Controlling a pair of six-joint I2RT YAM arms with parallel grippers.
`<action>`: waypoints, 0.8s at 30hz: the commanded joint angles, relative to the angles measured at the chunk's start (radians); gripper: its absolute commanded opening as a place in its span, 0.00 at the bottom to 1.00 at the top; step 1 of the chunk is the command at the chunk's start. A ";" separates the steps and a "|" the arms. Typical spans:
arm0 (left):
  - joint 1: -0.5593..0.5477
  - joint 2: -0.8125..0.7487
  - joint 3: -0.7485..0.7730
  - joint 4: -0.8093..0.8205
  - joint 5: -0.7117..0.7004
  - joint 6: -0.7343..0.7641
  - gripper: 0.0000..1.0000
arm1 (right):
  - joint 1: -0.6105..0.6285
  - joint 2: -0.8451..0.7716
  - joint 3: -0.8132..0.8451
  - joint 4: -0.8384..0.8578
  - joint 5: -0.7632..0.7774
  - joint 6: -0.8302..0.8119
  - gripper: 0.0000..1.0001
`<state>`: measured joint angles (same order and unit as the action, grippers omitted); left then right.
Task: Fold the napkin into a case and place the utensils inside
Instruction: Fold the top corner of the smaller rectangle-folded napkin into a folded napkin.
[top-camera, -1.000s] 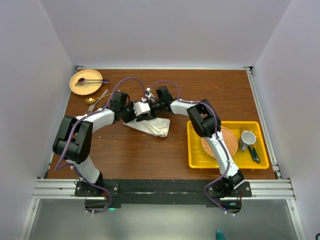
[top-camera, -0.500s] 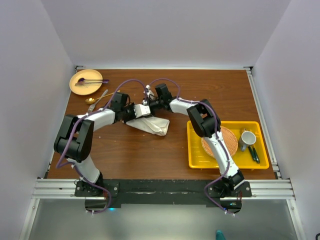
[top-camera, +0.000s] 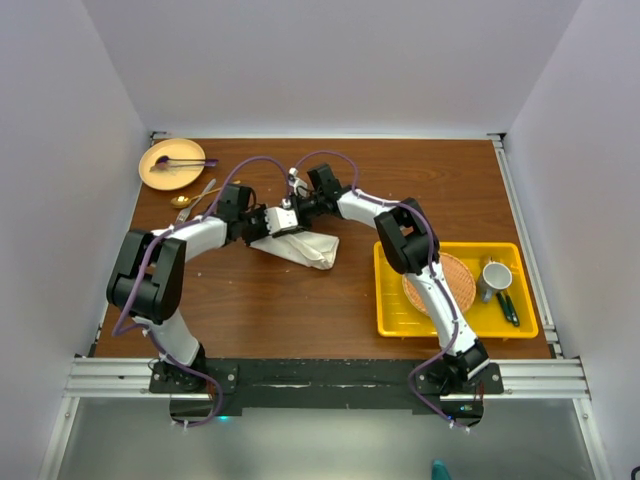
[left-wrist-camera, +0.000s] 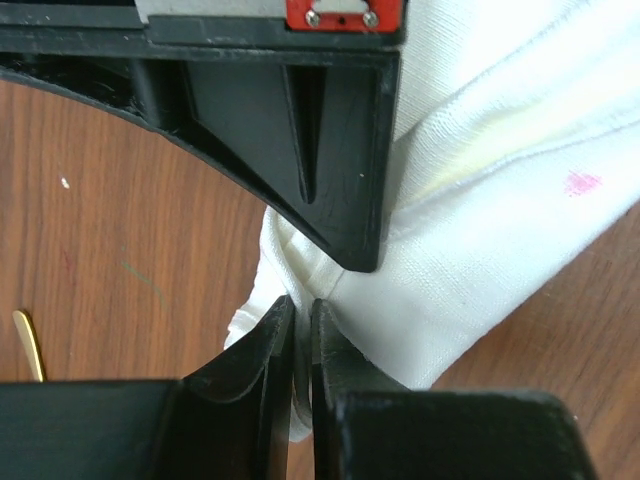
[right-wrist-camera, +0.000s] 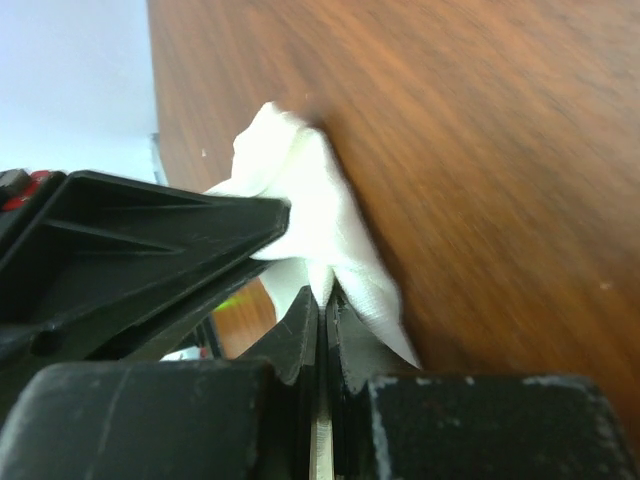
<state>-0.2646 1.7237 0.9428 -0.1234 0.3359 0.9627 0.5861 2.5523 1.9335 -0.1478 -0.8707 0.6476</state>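
Clamped shut on the crumpled napkin (top-camera: 305, 248) mid-table: left gripper (left-wrist-camera: 300, 332), right gripper (right-wrist-camera: 322, 306). At 10 o'clock, plate (top-camera: 150, 160) holding purple utensil (top-camera: 178, 161); gold and silver utensils (top-camera: 183, 200) just beside. At 4 o'clock, tray (top-camera: 390, 322) holding mat (top-camera: 460, 281), mug (top-camera: 494, 277), green utensils (top-camera: 508, 308).

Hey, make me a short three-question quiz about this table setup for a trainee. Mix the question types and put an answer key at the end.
1. True or false: the left gripper and the right gripper are both shut on the napkin.
2. Where is the mug? A in the yellow tray; B on the napkin; C in the right gripper.
3. What colour is the utensil on the tan plate?
Key: 1 true; 2 A; 3 purple.
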 joint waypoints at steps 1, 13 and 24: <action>0.022 -0.001 0.016 -0.082 0.021 0.021 0.03 | -0.052 0.063 0.050 -0.079 0.107 -0.092 0.00; 0.022 -0.036 -0.015 -0.143 0.078 0.120 0.03 | -0.023 0.010 -0.180 0.046 -0.004 0.122 0.00; 0.022 -0.052 -0.102 -0.159 0.091 0.242 0.02 | 0.012 -0.041 -0.133 -0.014 -0.027 0.095 0.06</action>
<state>-0.2569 1.6718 0.8825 -0.2157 0.4465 1.1439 0.5972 2.5099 1.7309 0.0429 -0.9836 0.8627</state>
